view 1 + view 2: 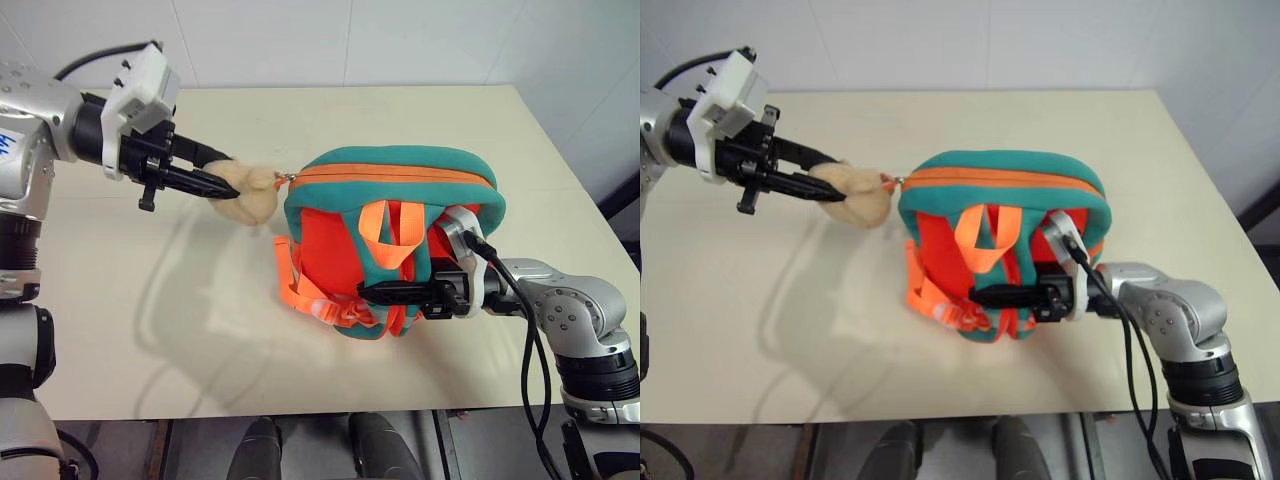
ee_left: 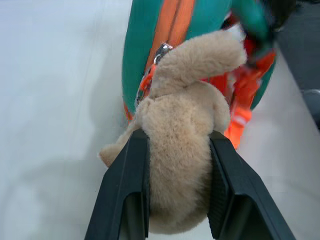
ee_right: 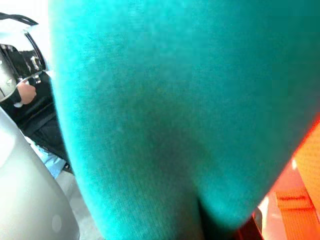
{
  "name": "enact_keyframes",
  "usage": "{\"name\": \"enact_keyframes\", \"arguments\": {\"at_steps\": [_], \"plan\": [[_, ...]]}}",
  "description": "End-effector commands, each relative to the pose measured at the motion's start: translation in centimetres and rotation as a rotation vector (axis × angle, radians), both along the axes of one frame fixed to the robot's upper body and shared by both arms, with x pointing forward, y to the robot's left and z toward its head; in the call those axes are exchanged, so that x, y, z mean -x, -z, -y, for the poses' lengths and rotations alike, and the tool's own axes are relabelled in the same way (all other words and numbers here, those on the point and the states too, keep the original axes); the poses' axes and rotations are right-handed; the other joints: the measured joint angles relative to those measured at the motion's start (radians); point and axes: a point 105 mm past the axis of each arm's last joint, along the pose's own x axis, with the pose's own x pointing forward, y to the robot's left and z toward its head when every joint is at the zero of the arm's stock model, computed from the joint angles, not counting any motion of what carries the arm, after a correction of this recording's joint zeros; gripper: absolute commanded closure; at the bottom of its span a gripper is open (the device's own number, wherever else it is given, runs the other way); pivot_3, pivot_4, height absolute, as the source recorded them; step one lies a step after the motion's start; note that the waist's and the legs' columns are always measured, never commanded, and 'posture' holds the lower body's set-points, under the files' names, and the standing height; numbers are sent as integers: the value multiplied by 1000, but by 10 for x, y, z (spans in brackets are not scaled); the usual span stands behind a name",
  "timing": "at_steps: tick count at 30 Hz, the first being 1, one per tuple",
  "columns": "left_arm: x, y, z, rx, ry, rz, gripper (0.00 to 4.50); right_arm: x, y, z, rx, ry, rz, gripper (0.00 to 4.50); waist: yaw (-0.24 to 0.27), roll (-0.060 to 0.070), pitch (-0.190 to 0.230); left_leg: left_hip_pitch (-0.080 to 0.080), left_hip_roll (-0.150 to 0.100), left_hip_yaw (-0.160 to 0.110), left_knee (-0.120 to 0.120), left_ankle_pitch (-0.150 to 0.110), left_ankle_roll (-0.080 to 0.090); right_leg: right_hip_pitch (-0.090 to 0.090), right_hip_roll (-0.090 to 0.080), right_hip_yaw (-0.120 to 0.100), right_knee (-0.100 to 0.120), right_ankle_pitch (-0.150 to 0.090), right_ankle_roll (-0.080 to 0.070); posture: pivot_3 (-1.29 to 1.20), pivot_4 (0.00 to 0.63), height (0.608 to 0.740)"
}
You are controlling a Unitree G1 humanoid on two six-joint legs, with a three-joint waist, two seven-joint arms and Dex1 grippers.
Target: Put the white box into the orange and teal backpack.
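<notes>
left gripper (image 2: 178,195) clamps plush toy (image 1: 248,190) beside backpack (image 1: 400,180) | right gripper (image 1: 400,293) clenched on backpack front | zipper closed, box unseen, packing likely done

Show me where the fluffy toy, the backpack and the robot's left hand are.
plush toy (image 2: 182,165), left wrist view, its furry body.
backpack (image 1: 395,165), left eye view, its teal top.
left hand (image 1: 205,183), left eye view, between the fingertips.

My arms are silver-grey metal with black joint segments. The left gripper (image 1: 205,183) has two slim black fingers behind a white camera block; blue scribbles mark that shoulder. Black cables loop along the right forearm to the right gripper (image 1: 385,292).
</notes>
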Motion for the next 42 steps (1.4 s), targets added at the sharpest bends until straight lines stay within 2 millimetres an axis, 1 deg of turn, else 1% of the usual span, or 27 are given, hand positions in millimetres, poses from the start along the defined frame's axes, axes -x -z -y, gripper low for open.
{"name": "enact_keyframes", "arguments": {"at_steps": [1, 4, 6, 10, 13, 15, 18, 21, 22, 23, 24, 26, 27, 28, 29, 30, 31, 32, 34, 35, 38, 40, 42], "plan": [[-1, 38, -12, -64, 24, -153, 3464, 4, -6, -1, -20, -7, 19, 4500, -2, 0, 0, 0, 0, 0, 0, 0, 0, 0, 0, 0, 0, 0, 0, 0, 150, 740], [-7, 67, -5, -97, 46, -197, 3464, 5, -6, -2, -26, -3, 15, 4500, 1, 0, 0, 0, 1, 0, 0, 0, 0, 0, 1, 0, 1, 0, 0, 0, 150, 740], [-9, 84, 5, -99, 79, -224, 3464, 5, -7, -3, -32, 0, 12, 4500, 1, 0, 0, 0, 1, 0, 0, 0, 0, -1, 1, 0, 1, 0, 0, 0, 150, 740], [-18, 103, 29, -38, 105, -223, 3464, 5, -9, -4, -43, 15, 8, 4500, 2, 0, 0, -1, 1, 0, 0, 0, 0, -1, 1, 0, 0, 0, 0, 0, 150, 740], [-22, 116, 34, -43, 104, -206, 3464, 4, -10, -5, -57, 35, 4, 4500, 3, 0, 0, -1, 1, 0, 0, 0, 0, -1, 1, 0, 0, 0, 0, 0, 150, 740], [-19, 117, 34, -41, 129, -166, 3464, 4, -10, -5, -46, 56, 28, 4500, 4, 0, 0, -1, 1, 0, 1, 0, 0, 0, 1, 0, 0, 0, 0, 0, 150, 740], [-10, 105, 31, -13, 160, -91, 3464, 2, -10, -3, -12, 113, 115, 4500, 4, 0, 0, -1, 1, 0, 1, 0, 0, 0, 0, 0, 0, 0, 0, 0, 150, 740], [-5, 86, 31, 45, 155, -4, 3464, -17, -12, 1, 40, 289, 292, 4500, 4, 0, 0, -1, 1, 0, 0, 0, 0, -1, 0, 0, 0, 0, 0, 0, 150, 740], [2, 72, 34, 111, 155, 11, 3131, -17, -25, 2, -4, 316, 352, 4171, 4, 0, 0, -1, 1, 0, 0, 0, 0, -1, 0, 0, 0, 0, 0, 0, 150, 740], [8, 64, 36, 154, 158, 14, 2779, -15, -33, 3, -40, 326, 387, 3826, 3, 0, 0, -1, 1, 0, 1, 0, 0, -1, 0, 0, 0, 0, 0, 0, 150, 740], [13, 59, 37, 170, 163, 35, 2581, -15, -39, 6, -51, 356, 433, 3612, 3, 0, 0, -1, 1, 0, 0, 0, 0, -1, 0, 0, 0, 0, 0, 0, 150, 740], [22, 60, 34, 170, 151, 44, 1907, -13, -42, 14, -11, 388, 518, 2903, 4, 0, 0, -1, 1, -1, 0, 0, 0, -1, 0, 0, 1, 0, 0, 0, 150, 740], [25, 62, 33, 168, 145, 42, 1652, -13, -42, 17, 7, 398, 542, 2619, 4, 0, 0, -1, 1, -1, 0, 0, 0, -1, 0, 0, 0, 0, 0, 0, 150, 740], [28, 64, 31, 165, 139, 24, 1254, -10, -41, 19, 16, 386, 536, 2177, 4, 0, 0, -1, 1, -1, 0, 0, 0, -1, 0, 0, 0, 0, 0, 0, 150, 740], [30, 65, 30, 164, 136, 12, 990, -7, -40, 21, 19, 378, 528, 1892, 5, 0, 0, -1, 1, -1, -1, 0, 0, 0, 0, 0, -1, 0, 0, 0, 150, 740], [32, 67, 27, 162, 124, 2, 713, -6, -41, 26, 19, 392, 527, 1604, 6, 0, 0, -1, 1, 0, -1, 0, 0, 0, 0, 0, -1, 0, 0, 0, 150, 740], [33, 69, 26, 161, 115, -4, 390, -5, -43, 29, 19, 404, 528, 1217, 7, 0, 0, -1, 1, 0, -1, 0, 0, 0, 0, 0, -1, 0, 0, 0, 150, 740], [35, 72, 22, 156, 103, -1, 88, -3, -44, 37, 36, 426, 532, 879, 7, 0, 0, -1, 1, -1, 0, 0, 0, 0, 0, 0, -1, 0, 0, 0, 150, 740], [34, 74, 18, 158, 82, 17, 0, 2, -42, 50, 77, 438, 524, 221, 10, 0, 0, -1, 1, 0, 0, 0, 0, 0, 0, 0, -1, 0, -1, 0, 150, 740], [34, 74, 16, 168, 71, 15, 0, 5, -38, 54, 106, 429, 502, 32, 14, 0, 0, 0, 1, 0, 0, 0, 0, 1, 0, 0, -1, 1, -1, 0, 150, 740], [36, 74, 13, 188, 61, 21, 0, 15, -23, 68, 198, 404, 443, 32, 24, 0, 0, 0, 1, 0, 0, 0, 0, 2, 0, 0, -1, 1, -1, 0, 150, 740], [37, 74, 10, 211, 48, 6, 0, 17, -17, 81, 241, 439, 433, 32, 28, 0, 0, 1, 1, 0, 0, 0, 0, 2, 0, 0, -2, 1, -1, 0, 150, 740], [37, 79, -3, 203, 6, 13, 0, 20, -11, 100, 301, 481, 444, 32, 28, 0, 0, 2, 1, 0, 0, 0, 0, 4, 0, 0, -3, 1, -1, 0, 150, 740]]}}
